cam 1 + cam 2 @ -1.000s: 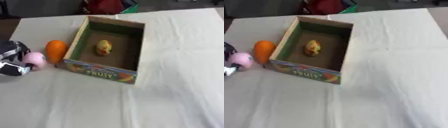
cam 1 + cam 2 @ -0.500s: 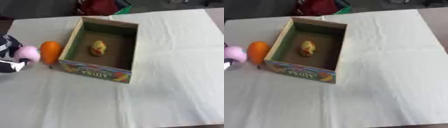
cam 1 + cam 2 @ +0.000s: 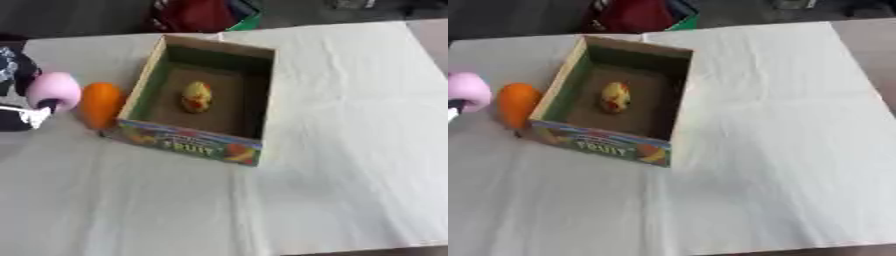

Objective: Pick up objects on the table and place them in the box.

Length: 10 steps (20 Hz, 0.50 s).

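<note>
Cardboard box (image 3: 198,142), open top, sits upper-left of centre on the white-clothed table (image 3: 350,150), turned a bit askew; printed front panel w/ "FRUIT" faces the near edge. Inside, on the brown floor: one yellow fruit-shaped object (image 3: 197,96) w/ a reddish patch, roughly mid-box, clear of all walls.

Outside the box, left side: orange object (image 3: 101,103), upright oval, just beside the box's left wall near the front corner — touching or not, can't tell. Left of that, pink rounded object (image 3: 54,90), just beside the orange one, partly overlapping it in the left eye view.

Beyond the far table edge: red bag-like thing (image 3: 197,14) w/ a bit of green (image 3: 249,22) next to it, on a dark floor. Nothing on the cloth btwn box and those.

Open room: whole right half of the table is bare cloth w/ some creases; near strip in front of the box also bare. Right table edge and far-right corner show. Left side is the crowded part: box wall, orange, pink all packed together.

Left hand (image 3: 19,95): black w/ white bits, at the left edge, up against the pink object and apparently around it. Blurred and cut off by the frame; how far the fingers are apart — can't tell. Right hand doesn't show.
</note>
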Motion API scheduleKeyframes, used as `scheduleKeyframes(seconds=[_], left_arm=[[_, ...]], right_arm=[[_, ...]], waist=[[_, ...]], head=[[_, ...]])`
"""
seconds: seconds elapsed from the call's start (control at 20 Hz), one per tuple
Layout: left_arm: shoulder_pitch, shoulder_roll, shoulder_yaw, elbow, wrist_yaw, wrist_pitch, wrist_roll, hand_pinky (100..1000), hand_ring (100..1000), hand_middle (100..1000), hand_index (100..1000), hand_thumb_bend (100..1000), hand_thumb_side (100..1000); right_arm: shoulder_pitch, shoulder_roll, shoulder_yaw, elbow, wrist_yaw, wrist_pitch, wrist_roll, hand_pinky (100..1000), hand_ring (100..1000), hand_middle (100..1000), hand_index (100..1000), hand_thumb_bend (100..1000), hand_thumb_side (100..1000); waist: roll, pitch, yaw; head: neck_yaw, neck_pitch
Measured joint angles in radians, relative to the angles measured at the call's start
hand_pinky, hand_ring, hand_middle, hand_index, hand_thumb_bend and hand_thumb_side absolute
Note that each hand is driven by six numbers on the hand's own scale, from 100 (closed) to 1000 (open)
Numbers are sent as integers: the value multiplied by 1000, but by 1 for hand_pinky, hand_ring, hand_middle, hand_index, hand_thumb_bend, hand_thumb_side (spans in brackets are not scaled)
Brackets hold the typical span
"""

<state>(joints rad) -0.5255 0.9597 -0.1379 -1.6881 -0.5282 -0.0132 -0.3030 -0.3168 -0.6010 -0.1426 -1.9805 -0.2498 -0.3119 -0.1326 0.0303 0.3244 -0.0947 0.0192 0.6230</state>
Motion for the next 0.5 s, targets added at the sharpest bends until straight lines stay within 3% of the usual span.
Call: scheduleKeyframes(seconds=[0.1,0.15,0.2,0.5], left_arm=[[-30,0,0,-12,11,0,0,370,447,390,491,100,255],[-47,0,0,-18,15,0,0,371,446,391,489,100,499],[-65,-2,0,-24,18,0,0,372,445,388,488,100,257],[-185,-49,-26,-30,20,-8,-9,377,444,387,486,100,260]], right_arm=[[0,0,0,0,-1,-1,-1,730,1000,541,741,100,647],[0,0,0,0,-2,-1,-1,730,1000,541,741,100,643],[0,0,0,0,-3,-1,-1,730,1000,541,741,100,646],[-4,0,1,0,-7,0,-1,730,1000,541,741,100,648]], waist=[[-1,-2,-2],[-1,-2,-3],[-1,-3,-5],[0,-3,-15]], head=[[0,0],[0,0],[0,0],[20,0]])
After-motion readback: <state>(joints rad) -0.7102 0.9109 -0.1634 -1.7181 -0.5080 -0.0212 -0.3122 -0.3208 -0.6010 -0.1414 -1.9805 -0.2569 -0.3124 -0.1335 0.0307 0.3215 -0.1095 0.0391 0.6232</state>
